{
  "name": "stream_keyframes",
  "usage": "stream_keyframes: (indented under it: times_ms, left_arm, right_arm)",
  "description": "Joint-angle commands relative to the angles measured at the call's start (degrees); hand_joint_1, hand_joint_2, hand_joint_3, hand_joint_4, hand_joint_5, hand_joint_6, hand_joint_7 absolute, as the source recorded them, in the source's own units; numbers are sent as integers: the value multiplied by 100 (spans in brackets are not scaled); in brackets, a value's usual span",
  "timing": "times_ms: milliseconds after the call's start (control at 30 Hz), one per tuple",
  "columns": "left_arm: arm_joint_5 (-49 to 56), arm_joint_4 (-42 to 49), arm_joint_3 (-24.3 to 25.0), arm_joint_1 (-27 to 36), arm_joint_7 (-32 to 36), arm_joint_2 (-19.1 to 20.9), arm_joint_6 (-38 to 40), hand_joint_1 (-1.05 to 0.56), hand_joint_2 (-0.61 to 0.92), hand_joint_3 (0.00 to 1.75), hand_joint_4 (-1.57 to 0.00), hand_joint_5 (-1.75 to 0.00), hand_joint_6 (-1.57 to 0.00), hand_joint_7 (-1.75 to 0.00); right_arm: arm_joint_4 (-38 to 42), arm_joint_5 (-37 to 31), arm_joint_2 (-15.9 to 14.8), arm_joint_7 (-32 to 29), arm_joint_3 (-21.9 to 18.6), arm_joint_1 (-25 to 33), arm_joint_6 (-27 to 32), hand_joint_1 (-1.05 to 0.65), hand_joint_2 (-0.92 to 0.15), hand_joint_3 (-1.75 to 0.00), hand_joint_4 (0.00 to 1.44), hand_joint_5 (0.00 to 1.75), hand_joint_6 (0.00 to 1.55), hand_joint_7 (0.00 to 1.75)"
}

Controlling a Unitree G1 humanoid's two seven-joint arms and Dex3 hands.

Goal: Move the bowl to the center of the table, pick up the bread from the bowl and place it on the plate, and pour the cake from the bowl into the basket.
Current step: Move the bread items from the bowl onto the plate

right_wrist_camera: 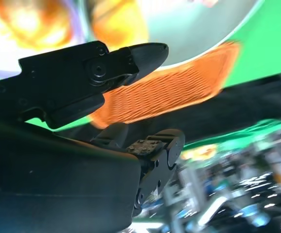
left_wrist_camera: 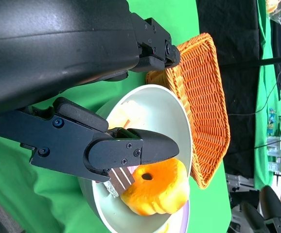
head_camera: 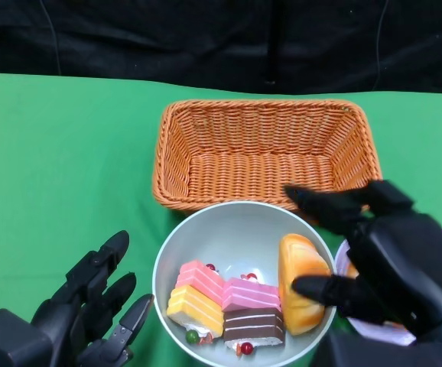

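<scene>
A pale bowl (head_camera: 236, 229) stands near the table's front, just before the wicker basket (head_camera: 267, 153). In it lie a golden bread (head_camera: 301, 294) on the right and four cake slices (head_camera: 221, 302) on the left. My right hand (head_camera: 381, 260) hovers over the bowl's right rim with its fingers spread, the thumb close to the bread, holding nothing. It covers most of the white plate (head_camera: 378, 330). My left hand (head_camera: 91, 313) is spread left of the bowl, apart from it. The left wrist view shows the bread (left_wrist_camera: 155, 187), bowl (left_wrist_camera: 172, 121) and basket (left_wrist_camera: 206, 97) beyond the left fingers (left_wrist_camera: 131, 148).
Green cloth (head_camera: 60, 168) covers the table, bare to the left of the basket. A black curtain (head_camera: 206, 38) hangs behind the far edge. The right wrist view is blurred, showing the basket (right_wrist_camera: 179, 87) past the right hand's fingers (right_wrist_camera: 126, 60).
</scene>
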Motion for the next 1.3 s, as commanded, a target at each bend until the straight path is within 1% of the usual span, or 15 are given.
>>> stream_keyframes:
  times_ms: [33, 133, 200, 333, 533, 667, 800, 900, 933, 967, 1033, 1100, 1200, 1233, 1300]
  left_arm:
    - [40, -74, 13, 52, -1, 25, -28, -64, 92, 44, -16, -24, -20, 0]
    - [59, -109, 2, 63, 18, 25, 1, -65, 92, 44, -16, -25, -20, 0]
    - [93, -132, -7, 70, 41, 28, 21, -64, 92, 44, -16, -25, -20, 0]
    - [80, -153, 13, 65, 16, 32, 36, -64, 92, 45, -16, -25, -19, 0]
    - [65, -169, 24, 53, 20, 21, 79, -64, 92, 45, -15, -26, -19, 0]
    - [68, -217, 7, 85, 14, 16, 89, -64, 92, 45, -15, -26, -19, 0]
    - [95, -214, -7, 97, 13, 16, 60, -63, 92, 45, -15, -26, -19, 0]
    - [105, -229, -21, 90, 21, 11, 74, -63, 92, 45, -15, -27, -19, 0]
    - [103, -242, -22, 92, 24, 12, 90, -63, 92, 45, -14, -27, -19, 0]
    - [106, -249, -23, 93, 28, 12, 103, -63, 92, 45, -14, -27, -19, 0]
    - [112, -253, -26, 100, 33, 8, 101, -63, 92, 45, -14, -27, -19, 0]
    - [111, -257, -27, 108, 33, 2, 94, -63, 92, 45, -14, -28, -19, 0]
    - [103, -279, -31, 112, 30, 1, 110, -63, 92, 45, -14, -28, -19, 0]
    - [104, -284, -33, 113, 30, 1, 113, -63, 92, 45, -14, -28, -19, 0]
    - [117, -289, -37, 110, 41, 2, 128, -63, 92, 45, -14, -28, -19, 0]
  right_arm:
    - [132, 438, -231, 153, -115, -29, -257, -57, -92, -6, 9, 76, 36, 0]
    - [288, 607, -351, 267, -93, -113, -372, -57, -91, -2, 10, 72, 36, 0]
    - [469, 651, -511, 430, -36, -245, -464, -58, -90, -1, 12, 63, 34, 0]
    - [910, 526, -759, 589, 111, -503, -634, -63, -90, 0, 12, 55, 32, 0]
    - [1141, 468, -837, 512, 164, -596, -812, -66, -90, 0, 15, 52, 33, 1]
    - [2146, -201, -966, -171, 576, -912, -1372, -70, -87, 0, 15, 50, 36, 2]
    - [2711, -589, -974, -478, 802, -1087, -1530, -68, -87, 0, 11, 48, 35, 1]
    - [3066, -766, -941, -643, 936, -1184, -1545, -53, -83, 0, 17, 50, 40, 3]
    - [3162, -791, -924, -694, 972, -1191, -1538, -47, -83, 0, 23, 48, 43, 3]
    - [3245, -809, -913, -758, 1005, -1196, -1537, -36, -84, 0, 40, 39, 53, 3]
    - [3394, -790, -888, -969, 1039, -1185, -1590, -25, -84, 0, 59, 28, 66, 4]
    - [3480, -734, -875, -1157, 1049, -1164, -1657, -21, -83, 0, 70, 27, 74, 5]
    - [3615, -638, -895, -1500, 1038, -1179, -1858, -17, -85, -1, 92, 32, 92, 10]
    - [3678, -587, -893, -1660, 1024, -1186, -1961, -17, -88, -2, 100, 40, 100, 10]
    - [3786, -444, -863, -1986, 981, -1187, -2164, -14, -91, -3, 91, 117, 119, 10]
